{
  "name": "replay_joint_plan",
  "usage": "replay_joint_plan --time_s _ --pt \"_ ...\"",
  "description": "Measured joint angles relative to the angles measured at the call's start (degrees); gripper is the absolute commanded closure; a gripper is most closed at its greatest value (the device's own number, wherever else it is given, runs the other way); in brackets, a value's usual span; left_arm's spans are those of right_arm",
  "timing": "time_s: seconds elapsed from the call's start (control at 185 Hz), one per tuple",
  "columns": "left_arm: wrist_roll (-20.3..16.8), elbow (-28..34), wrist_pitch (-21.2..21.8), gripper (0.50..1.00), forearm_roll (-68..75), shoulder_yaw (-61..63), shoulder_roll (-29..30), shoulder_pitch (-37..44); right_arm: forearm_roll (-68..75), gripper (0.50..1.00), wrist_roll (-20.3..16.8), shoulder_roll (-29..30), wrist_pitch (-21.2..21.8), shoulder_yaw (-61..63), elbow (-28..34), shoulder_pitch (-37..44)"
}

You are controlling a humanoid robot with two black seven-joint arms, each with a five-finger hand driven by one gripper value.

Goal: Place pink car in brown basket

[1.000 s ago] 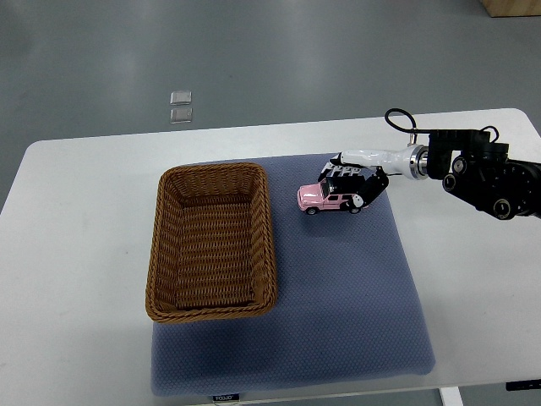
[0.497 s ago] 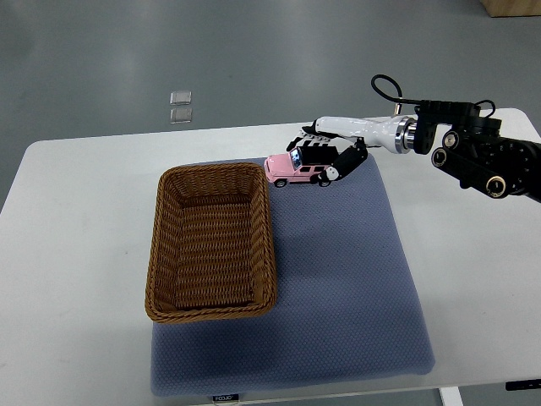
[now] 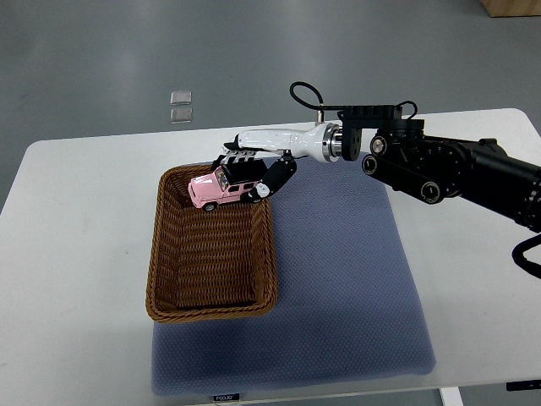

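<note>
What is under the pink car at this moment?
Under the pink car, held by the right hand, is the far end of the brown basket. The visible woven floor holds nothing. The car and fingers cover a small part of it.

White table (image 3: 76,254) with rounded corners fills most of the view; its far edge runs across the upper third. A blue-grey mat (image 3: 355,288) covers the table's middle and reaches the near edge, where a small label (image 3: 225,396) sits. Beyond the far edge lies a grey floor (image 3: 101,51), smooth, with soft reflections. Two small clear squares (image 3: 180,106) rest on the floor. A tan wooden object (image 3: 511,7) shows at the top right corner.
</note>
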Motion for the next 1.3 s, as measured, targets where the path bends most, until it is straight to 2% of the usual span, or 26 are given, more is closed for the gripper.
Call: replay_joint_plan --time_s 0.373,0.449,0.454,0.459,0.465,0.47,0.476,0.481,0.486,0.492,0.508,0.519,0.524,0.557,0.616,0.654,0.908,1.146,1.297 --pt "0.0 0.0 0.0 0.5 0.0 0.0 0.0 0.0 -0.4 1.0 -0.4 5.2 -0.1 -1.9 -3.5 0.0" --pt "0.0 0.0 0.0 0.5 0.0 0.0 0.0 0.0 -0.5 0.873 -0.4 5.3 -0.2 -3.6 -4.4 0.0" --pt "0.0 0.0 0.0 0.5 0.0 0.0 0.0 0.0 -0.5 0.849 -0.4 5.3 -0.2 -3.7 -4.4 0.0" --pt "0.0 0.0 0.0 0.5 0.0 0.0 0.0 0.0 -0.5 0.848 -0.4 5.3 -0.2 -3.8 -4.5 0.0" --pt "0.0 0.0 0.0 0.5 0.0 0.0 0.0 0.0 -0.5 0.818 -0.4 5.3 -0.2 -3.9 -4.5 0.0" --pt "0.0 0.0 0.0 0.5 0.0 0.0 0.0 0.0 -0.5 0.818 -0.4 5.3 -0.2 -4.0 -4.6 0.0" --pt "0.0 0.0 0.0 0.5 0.0 0.0 0.0 0.0 -0.5 0.783 -0.4 5.3 -0.2 -4.1 -4.6 -0.1" --pt "0.0 0.0 0.0 0.5 0.0 0.0 0.0 0.0 -0.5 0.783 -0.4 5.3 -0.2 -4.2 -4.7 -0.1" --pt "0.0 0.0 0.0 0.5 0.0 0.0 0.0 0.0 -0.5 0.751 -0.4 5.3 -0.2 -4.2 -4.7 -0.1" --pt "0.0 0.0 0.0 0.5 0.0 0.0 0.0 0.0 -0.5 0.75 -0.4 5.3 -0.2 -4.3 -4.7 -0.1" --pt "0.0 0.0 0.0 0.5 0.0 0.0 0.0 0.0 -0.5 0.699 -0.4 5.3 -0.2 -4.5 -4.8 -0.2" --pt "0.0 0.0 0.0 0.5 0.0 0.0 0.0 0.0 -0.5 0.699 -0.4 5.3 -0.2 -4.5 -4.9 -0.2" --pt "0.0 0.0 0.0 0.5 0.0 0.0 0.0 0.0 -0.5 0.681 -0.4 5.3 -0.2 -4.6 -4.9 -0.2" --pt "0.0 0.0 0.0 0.5 0.0 0.0 0.0 0.0 -0.4 0.65 -0.4 5.3 -0.2 -4.7 -5.0 -0.3" --pt "0.0 0.0 0.0 0.5 0.0 0.0 0.0 0.0 -0.1 0.634 -0.4 5.3 -0.2 -4.8 -5.1 -0.4" --pt "0.0 0.0 0.0 0.5 0.0 0.0 0.0 0.0 0.1 0.599 -0.4 5.3 -0.3 -4.8 -5.1 -0.5" --pt "0.0 0.0 0.0 0.5 0.0 0.0 0.0 0.0 2.4 0.597 -0.3 5.3 0.2 -3.9 -5.2 -0.7" --pt "0.0 0.0 0.0 0.5 0.0 0.0 0.0 0.0 20.2 0.587 -0.6 5.3 0.7 -3.7 -7.3 -0.4" --pt "0.0 0.0 0.0 0.5 0.0 0.0 0.0 0.0 31.3 0.587 -4.3 4.1 0.5 -1.5 -7.7 -1.5"
